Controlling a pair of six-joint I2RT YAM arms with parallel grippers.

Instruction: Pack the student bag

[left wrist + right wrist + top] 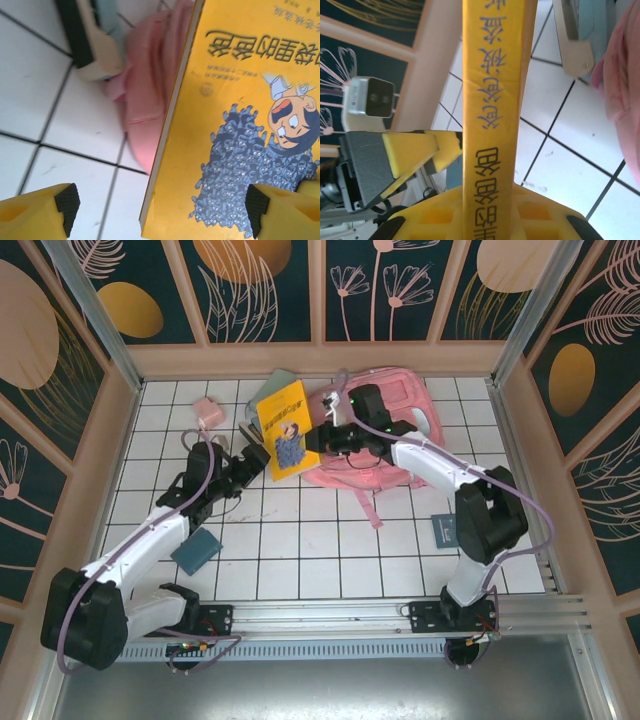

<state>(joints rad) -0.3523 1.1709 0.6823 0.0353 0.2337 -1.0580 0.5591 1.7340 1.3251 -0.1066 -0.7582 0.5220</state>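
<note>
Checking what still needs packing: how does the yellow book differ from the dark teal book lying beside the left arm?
The yellow book has an illustrated cover; the dark teal book looks plain. The yellow book is raised and tilted, clamped by the right gripper; the dark teal book lies flat on the table, untouched. Both are outside the student bag.

Bright, even light falls from above onto the white tiled tabletop (pixel 300 550), leaving only faint, soft shadows. The overhead view is sharp. In the wrist views the pink backpack (pixel 150 100) is blurred, and the yellow book (pixel 492 100) goes soft near the lens.
</note>
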